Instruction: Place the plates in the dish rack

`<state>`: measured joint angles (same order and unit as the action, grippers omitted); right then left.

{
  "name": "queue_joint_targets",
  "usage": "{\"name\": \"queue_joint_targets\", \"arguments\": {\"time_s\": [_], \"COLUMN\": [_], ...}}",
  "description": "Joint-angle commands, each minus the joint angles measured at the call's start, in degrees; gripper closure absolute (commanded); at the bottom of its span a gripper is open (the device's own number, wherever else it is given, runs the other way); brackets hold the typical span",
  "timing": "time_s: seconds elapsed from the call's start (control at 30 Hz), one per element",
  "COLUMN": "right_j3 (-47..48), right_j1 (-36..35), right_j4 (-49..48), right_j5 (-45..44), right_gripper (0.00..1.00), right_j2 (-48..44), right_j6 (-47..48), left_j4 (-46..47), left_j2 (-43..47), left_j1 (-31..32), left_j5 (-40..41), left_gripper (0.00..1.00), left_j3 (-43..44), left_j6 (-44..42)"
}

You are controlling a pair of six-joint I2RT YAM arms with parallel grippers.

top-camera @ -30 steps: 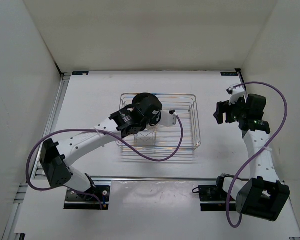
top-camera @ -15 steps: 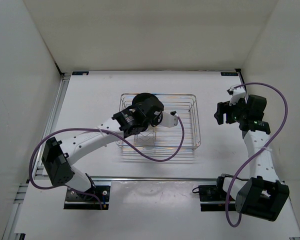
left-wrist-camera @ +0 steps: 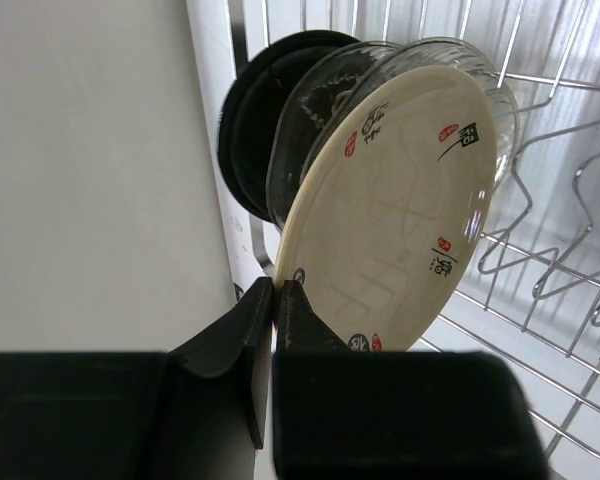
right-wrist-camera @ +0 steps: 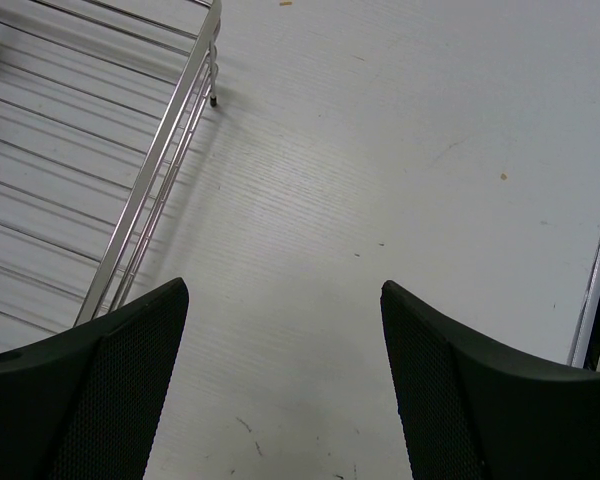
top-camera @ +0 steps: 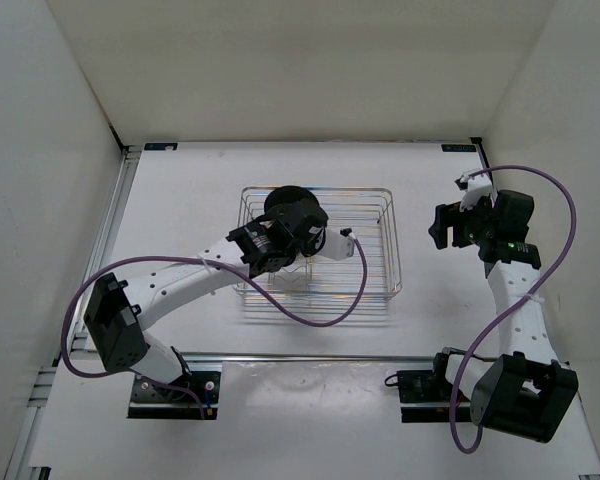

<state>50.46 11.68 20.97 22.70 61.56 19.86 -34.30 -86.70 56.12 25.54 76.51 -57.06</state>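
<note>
Cream printed plate [left-wrist-camera: 400, 220] stands on edge in the wire dish rack [top-camera: 380, 265] mid-worktop, left gripper [left-wrist-camera: 275, 292] pinching its rim; clear plate [left-wrist-camera: 308, 130] and black plate [left-wrist-camera: 242, 130] just behind. Right gripper [right-wrist-camera: 285, 370] hangs spread over bare table [right-wrist-camera: 380, 150] beside it.

Bright, even overhead light — soft shadows; the dish rack [right-wrist-camera: 152, 165] wires glint, each wrist view's near foreground blurs.
</note>
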Motion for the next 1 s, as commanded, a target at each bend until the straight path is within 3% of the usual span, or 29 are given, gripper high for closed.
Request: {"name": "queue_joint_targets", "arguments": {"time_s": [0.0, 0.97], "right_j3": [0.0, 0.0], "right_j1": [0.4, 1.9], "right_j4": [-1.9, -2.4], "right_j5": [1.0, 2.1], "right_gripper": [0.19, 0.19], "right_j2": [-0.5, -1.6], "right_j6": [-0.6, -1.1], "left_j4": [1.1, 1.1], "left_j2": [1.0, -1.1], "left_j1": [0.3, 3.6], "left_j5": [-1.1, -4.5], "left_gripper": [0.90, 0.90], "left_j3": [-1.2, -5.8], "left_j6": [0.6, 6.9]}}
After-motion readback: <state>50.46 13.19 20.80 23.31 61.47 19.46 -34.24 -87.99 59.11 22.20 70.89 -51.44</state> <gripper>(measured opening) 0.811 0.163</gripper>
